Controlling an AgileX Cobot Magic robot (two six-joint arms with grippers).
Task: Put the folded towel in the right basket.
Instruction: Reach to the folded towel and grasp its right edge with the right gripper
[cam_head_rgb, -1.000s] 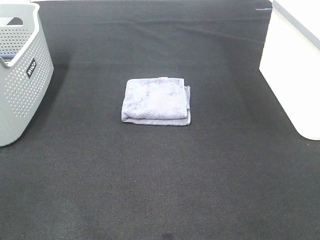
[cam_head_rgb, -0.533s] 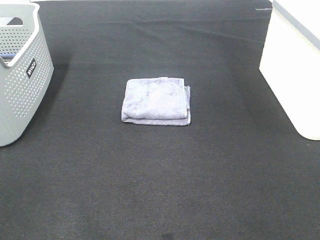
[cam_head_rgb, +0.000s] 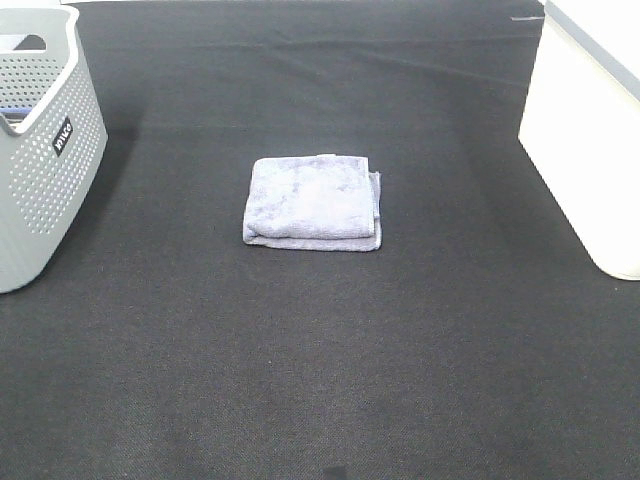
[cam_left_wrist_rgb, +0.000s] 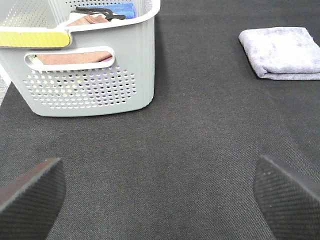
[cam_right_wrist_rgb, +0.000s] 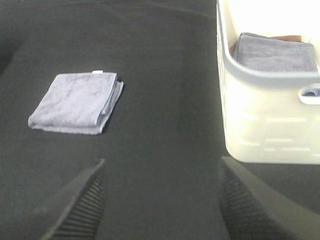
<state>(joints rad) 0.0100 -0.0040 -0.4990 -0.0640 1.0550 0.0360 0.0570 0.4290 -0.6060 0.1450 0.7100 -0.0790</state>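
The folded towel (cam_head_rgb: 312, 201) is a pale lavender-grey square lying flat on the black mat at the middle. It also shows in the left wrist view (cam_left_wrist_rgb: 281, 51) and in the right wrist view (cam_right_wrist_rgb: 76, 103). The right basket (cam_head_rgb: 590, 140), plain white, stands at the right edge; the right wrist view shows its wall (cam_right_wrist_rgb: 270, 120) with a grey towel inside. My left gripper (cam_left_wrist_rgb: 157, 192) is open above bare mat, well short of the towel. My right gripper (cam_right_wrist_rgb: 162, 200) is open above bare mat between towel and white basket. Neither gripper shows in the high view.
A grey perforated basket (cam_head_rgb: 45, 170) with a handle hole and black label stands at the left edge; the left wrist view shows its wall (cam_left_wrist_rgb: 90, 85) with cloths and a blue item inside. The black mat (cam_head_rgb: 320, 350) covers the whole surface.
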